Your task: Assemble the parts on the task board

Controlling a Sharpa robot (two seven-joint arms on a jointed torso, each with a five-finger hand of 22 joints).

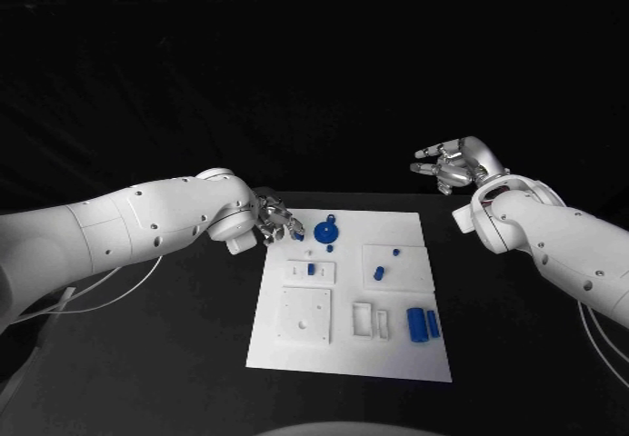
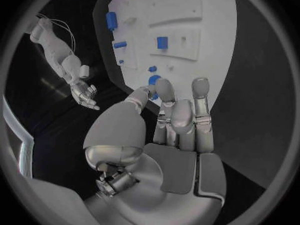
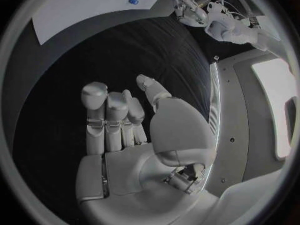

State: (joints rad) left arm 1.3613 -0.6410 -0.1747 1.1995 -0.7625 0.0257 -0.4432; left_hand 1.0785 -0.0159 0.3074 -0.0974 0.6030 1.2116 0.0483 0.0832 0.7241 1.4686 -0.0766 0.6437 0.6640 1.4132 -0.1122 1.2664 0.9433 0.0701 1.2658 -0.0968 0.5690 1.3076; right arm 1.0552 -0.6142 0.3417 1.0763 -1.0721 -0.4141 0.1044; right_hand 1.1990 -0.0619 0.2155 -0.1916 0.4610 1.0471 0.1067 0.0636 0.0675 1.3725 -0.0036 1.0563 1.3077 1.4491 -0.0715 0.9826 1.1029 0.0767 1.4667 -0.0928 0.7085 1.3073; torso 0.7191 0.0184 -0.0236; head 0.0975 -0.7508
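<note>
- Our left hand (image 1: 269,222) hovers at the far left corner of the task board (image 1: 394,363), fingers closed on a small blue part, just beside a round blue part (image 1: 324,229).
- Our right hand (image 1: 456,163) hangs over the black table (image 1: 157,363) beyond the board's far right corner, fingers spread and empty.
- Smaller blue parts (image 1: 420,324) lie across the board.

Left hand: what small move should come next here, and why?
Probably carry the small blue part in the left hand toward its place on the task board: its fingers hover beside the round blue part, already closed on the small one, while the right hand hangs away.
</note>
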